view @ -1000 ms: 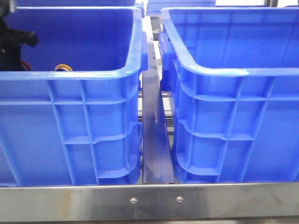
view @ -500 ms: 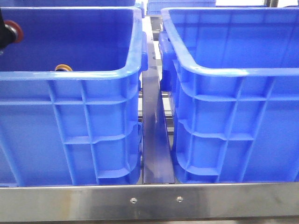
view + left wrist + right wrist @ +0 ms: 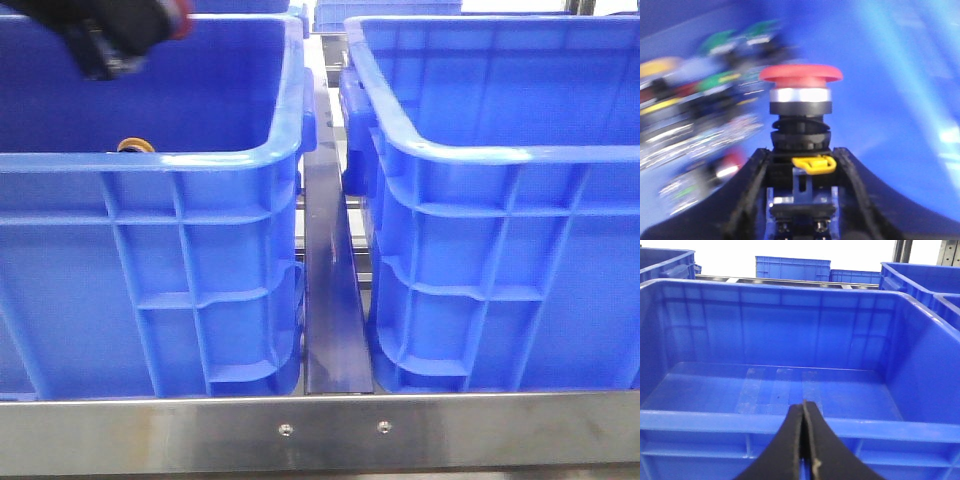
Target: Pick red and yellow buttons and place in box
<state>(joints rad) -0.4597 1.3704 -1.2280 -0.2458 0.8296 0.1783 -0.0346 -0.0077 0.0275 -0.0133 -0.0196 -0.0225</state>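
Domed red button (image 3: pixel 801 73), silvery collar, clamped in left pincer (image 3: pixel 802 165)

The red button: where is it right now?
The red button is clamped upright in the left gripper, lifted above the left blue crate at the front view's upper left.

Left gripper (image 3: pixel 800 165): two matte black fingers (image 3: pixel 747 200), broad at the base, curving inward and tapering toward the tips. In front view it is only a dark blurred mass. Right gripper (image 3: pixel 803 407): same black fingers (image 3: pixel 790 440), smooth, narrowing to thin tips with worn pale edges.
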